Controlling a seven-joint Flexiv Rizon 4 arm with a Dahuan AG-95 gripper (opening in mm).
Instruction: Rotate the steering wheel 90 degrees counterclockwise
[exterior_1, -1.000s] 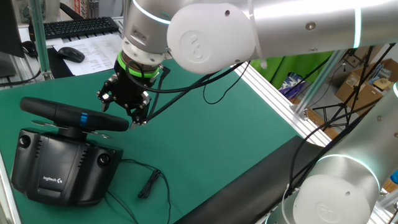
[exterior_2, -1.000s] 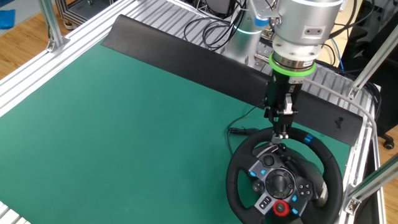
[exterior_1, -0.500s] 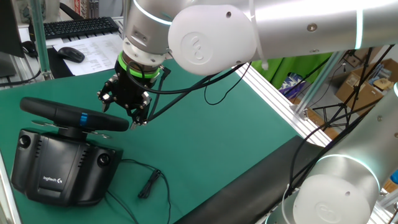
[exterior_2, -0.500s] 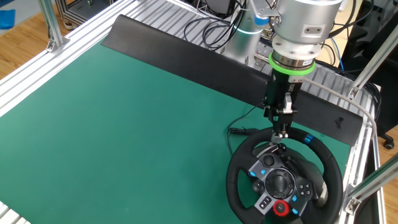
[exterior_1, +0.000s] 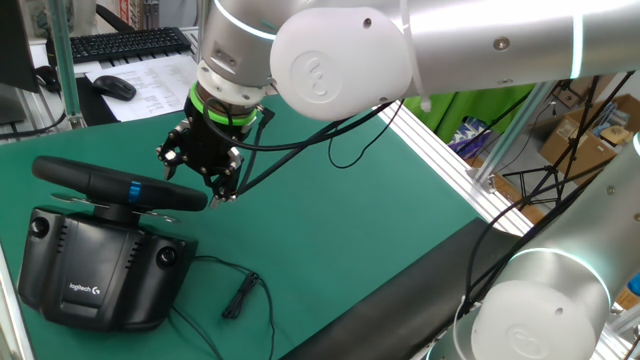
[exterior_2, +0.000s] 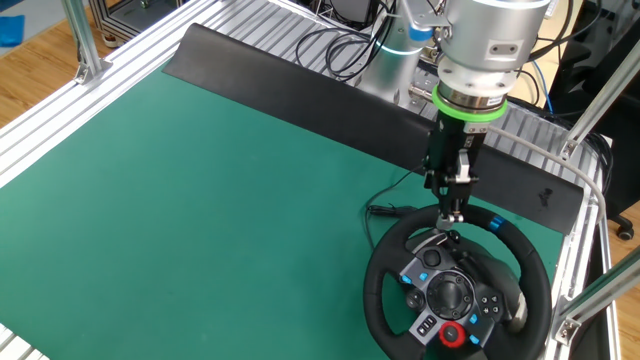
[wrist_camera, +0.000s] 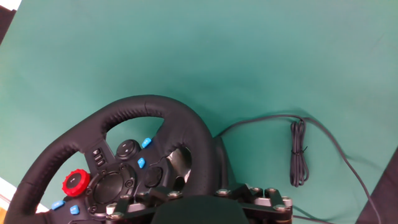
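Claw (exterior_2: 452, 222) just above steering wheel (exterior_2: 385, 266) rim, seemingly touching it, jaw state unclear.

One steering wheel (exterior_2: 455, 290), one black base (exterior_1: 95, 268), one gripper (exterior_2: 452, 222), one red dial (wrist_camera: 76, 182) at the hub's 9 o'clock, one cable (wrist_camera: 300, 153), one keyboard (exterior_1: 125, 43), one mouse (exterior_1: 114, 87)

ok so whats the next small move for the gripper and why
Probably ease straight down until the fingers straddle the rim. The gripper hangs just above the steering wheel near its blue stripe, apparently not gripping it, so nothing can turn yet.
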